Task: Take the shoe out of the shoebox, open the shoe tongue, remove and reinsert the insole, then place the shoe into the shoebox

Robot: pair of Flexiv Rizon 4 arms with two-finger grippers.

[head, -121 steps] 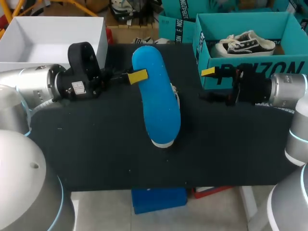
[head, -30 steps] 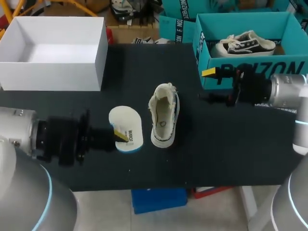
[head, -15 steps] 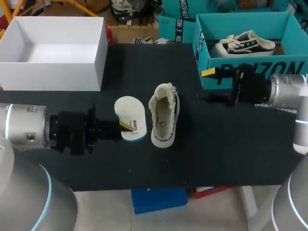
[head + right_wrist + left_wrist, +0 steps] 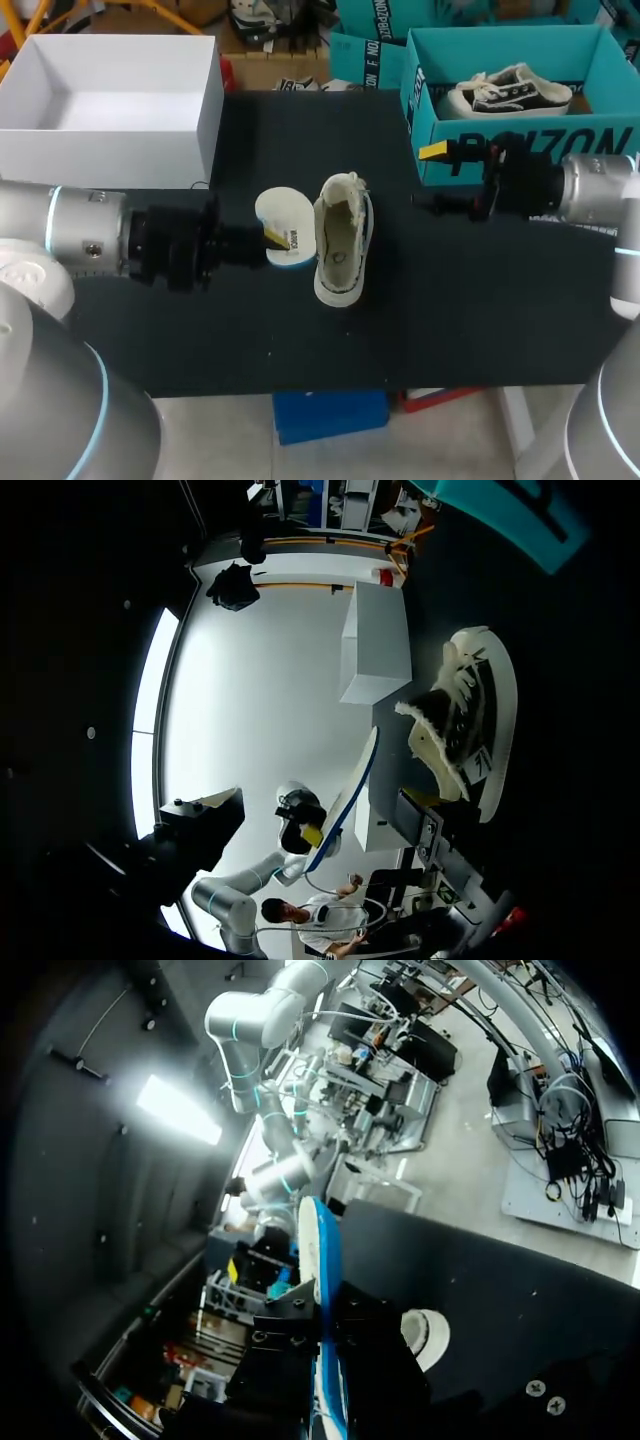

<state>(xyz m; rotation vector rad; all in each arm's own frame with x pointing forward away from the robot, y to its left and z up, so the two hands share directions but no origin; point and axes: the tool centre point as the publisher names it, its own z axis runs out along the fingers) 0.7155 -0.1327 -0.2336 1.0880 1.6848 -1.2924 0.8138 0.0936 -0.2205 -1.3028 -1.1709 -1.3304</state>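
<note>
The left arm (image 4: 90, 235) lies level, left gripper (image 4: 274, 240) pinching the insole (image 4: 285, 218) just left of the shoe (image 4: 340, 240); right gripper (image 4: 432, 177) hovers far right, jaws spread.

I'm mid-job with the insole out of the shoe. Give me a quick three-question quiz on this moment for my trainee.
1. True or false: the insole lies inside the pale shoe.
2. The left gripper is: A open above the shoe; B shut on the insole; C shut on the shoe's tongue.
3. Fill in: the right gripper, in front of the teal shoebox, is ___.

Key: 1 false, it is held beside the shoe; 2 B; 3 open, holding nothing.
</note>
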